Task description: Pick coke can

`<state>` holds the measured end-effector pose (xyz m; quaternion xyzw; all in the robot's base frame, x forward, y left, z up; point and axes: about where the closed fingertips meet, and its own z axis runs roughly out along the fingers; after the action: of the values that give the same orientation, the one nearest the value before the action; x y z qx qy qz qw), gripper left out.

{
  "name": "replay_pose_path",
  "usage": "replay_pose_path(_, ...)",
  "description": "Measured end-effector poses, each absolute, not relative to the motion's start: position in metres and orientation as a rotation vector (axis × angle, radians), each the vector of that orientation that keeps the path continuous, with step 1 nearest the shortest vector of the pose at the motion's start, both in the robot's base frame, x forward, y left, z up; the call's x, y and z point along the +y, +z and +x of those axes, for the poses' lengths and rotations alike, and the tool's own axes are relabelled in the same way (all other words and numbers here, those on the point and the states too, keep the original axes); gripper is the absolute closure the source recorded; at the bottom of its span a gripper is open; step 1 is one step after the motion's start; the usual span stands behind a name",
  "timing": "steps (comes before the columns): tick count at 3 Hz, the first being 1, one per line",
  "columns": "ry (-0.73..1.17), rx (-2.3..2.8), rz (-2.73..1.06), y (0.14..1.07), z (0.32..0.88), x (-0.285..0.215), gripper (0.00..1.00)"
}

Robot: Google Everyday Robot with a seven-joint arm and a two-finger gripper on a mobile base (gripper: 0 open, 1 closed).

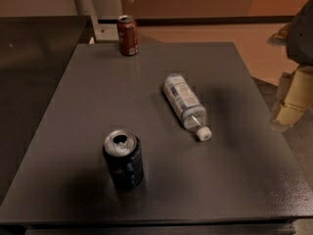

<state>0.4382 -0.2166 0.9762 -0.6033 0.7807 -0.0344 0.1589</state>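
The coke can [127, 35] is red with white lettering and a silver top. It stands upright at the far edge of the dark grey table [73, 111], left of centre. My gripper [111, 11] is at the right edge of the view, far to the right of the can. Its two pale fingers [85, 4] are spread apart and hold nothing. The can stands well away from them, to the left, and nothing touches it.
A dark blue can [123, 159] with a silver top stands upright near the table's front left. A clear water bottle [185, 103] lies on its side mid-table, with its white cap toward the front right. My gripper's pale fingers are in the air to the right.
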Motion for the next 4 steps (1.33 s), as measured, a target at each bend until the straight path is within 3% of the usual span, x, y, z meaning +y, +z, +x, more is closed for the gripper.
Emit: replay_pose_path(4,-0.144,2.109,-1.488,0.984,0.508,-0.178,0.0)
